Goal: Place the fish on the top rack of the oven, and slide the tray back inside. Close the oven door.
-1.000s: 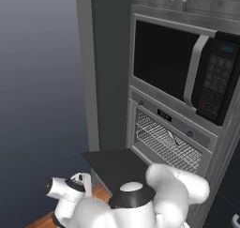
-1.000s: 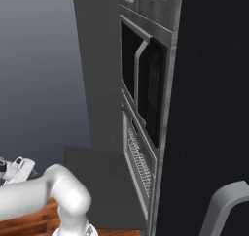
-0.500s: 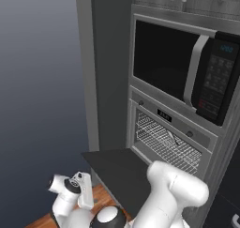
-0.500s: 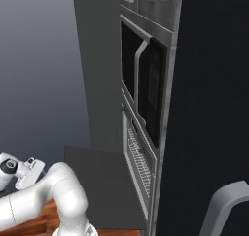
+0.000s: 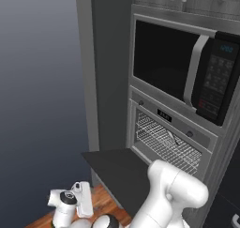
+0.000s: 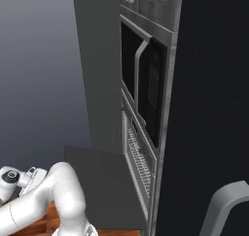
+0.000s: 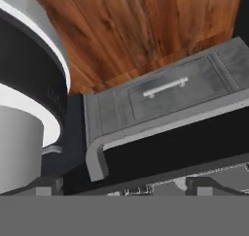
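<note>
Fish: I cannot find it from any of my three cameras, so I give it no place.
Top rack (image 5: 164,145): I count one silver wire grid, lying flat inside the open cavity; in the right base view it is seen edge-on.
Oven door (image 5: 119,173): one dark panel, folded down flat, standing out from the front below the rack.
Oven (image 5: 176,142): one, built into the grey column, with one small display strip over the cavity.
Microwave (image 5: 180,72): one, black, directly above the oven, door shut, one vertical silver handle.
Claw (image 5: 83,200): low at my left side, over the wooden floor (image 7: 146,31), well apart from the door; its two fingers stand wide apart, holding nothing.
</note>
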You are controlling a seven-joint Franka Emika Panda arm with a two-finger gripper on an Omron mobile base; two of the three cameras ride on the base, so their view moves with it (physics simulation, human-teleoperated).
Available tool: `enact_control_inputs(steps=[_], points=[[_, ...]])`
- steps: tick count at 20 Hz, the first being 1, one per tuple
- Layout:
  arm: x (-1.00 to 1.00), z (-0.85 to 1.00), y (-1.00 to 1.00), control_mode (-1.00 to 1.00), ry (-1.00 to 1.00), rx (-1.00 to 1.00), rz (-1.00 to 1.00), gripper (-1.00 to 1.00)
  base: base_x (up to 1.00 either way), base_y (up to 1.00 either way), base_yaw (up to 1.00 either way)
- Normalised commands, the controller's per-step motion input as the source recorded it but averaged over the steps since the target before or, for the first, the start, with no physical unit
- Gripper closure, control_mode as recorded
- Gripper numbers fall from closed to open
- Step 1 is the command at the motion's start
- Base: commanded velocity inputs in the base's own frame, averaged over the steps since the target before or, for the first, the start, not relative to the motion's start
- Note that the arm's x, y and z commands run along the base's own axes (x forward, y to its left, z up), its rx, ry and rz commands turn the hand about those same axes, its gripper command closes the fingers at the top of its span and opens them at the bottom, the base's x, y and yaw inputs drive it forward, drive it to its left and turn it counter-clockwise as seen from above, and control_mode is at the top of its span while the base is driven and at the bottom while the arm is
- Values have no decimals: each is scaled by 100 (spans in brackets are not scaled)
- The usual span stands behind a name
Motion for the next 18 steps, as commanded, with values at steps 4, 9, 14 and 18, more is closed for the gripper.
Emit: enact_control_inputs(steps=[4, 9, 14, 18], points=[[14, -57, 0, -100, -10, -7, 0, -100, 0, 0, 0], [28, -55, 0, -100, -5, -7, 0, -100, 0, 0, 0], [20, -59, 0, -100, -4, -9, 0, -100, 0, 0, 0], [43, -56, 0, -100, 0, -10, 0, -100, 0, 0, 0]])
